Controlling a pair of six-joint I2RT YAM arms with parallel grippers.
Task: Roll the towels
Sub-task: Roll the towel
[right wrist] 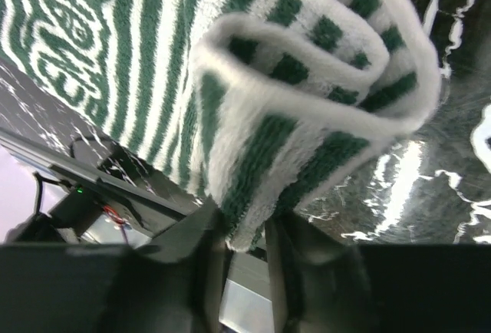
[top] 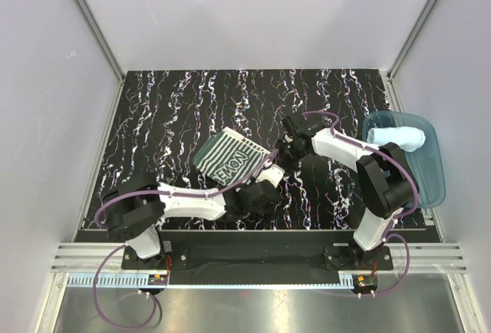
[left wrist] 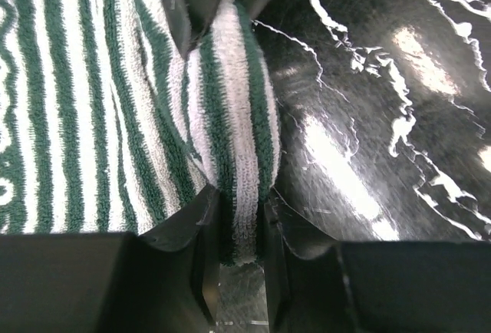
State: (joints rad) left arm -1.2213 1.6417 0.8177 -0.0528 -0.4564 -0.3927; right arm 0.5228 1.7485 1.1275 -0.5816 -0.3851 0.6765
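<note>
— Terry cloth, green-and-white: where is it seen from above?
— On the marbled table (top: 169, 110), the striped towel (top: 230, 160) is partly hidden by arms; a pale blue towel (top: 399, 135) is in the tray (top: 433, 189).
— Wrist views?
— Its raised fold is pinched by the left gripper (left wrist: 238, 222), its curled edge by the right gripper (right wrist: 244, 233).

Striped towel (left wrist: 230, 133) fold between left pincer (left wrist: 236, 233) fingers

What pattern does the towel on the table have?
The towel has dark-green-and-white stripes, clearest in the left wrist view.
</note>
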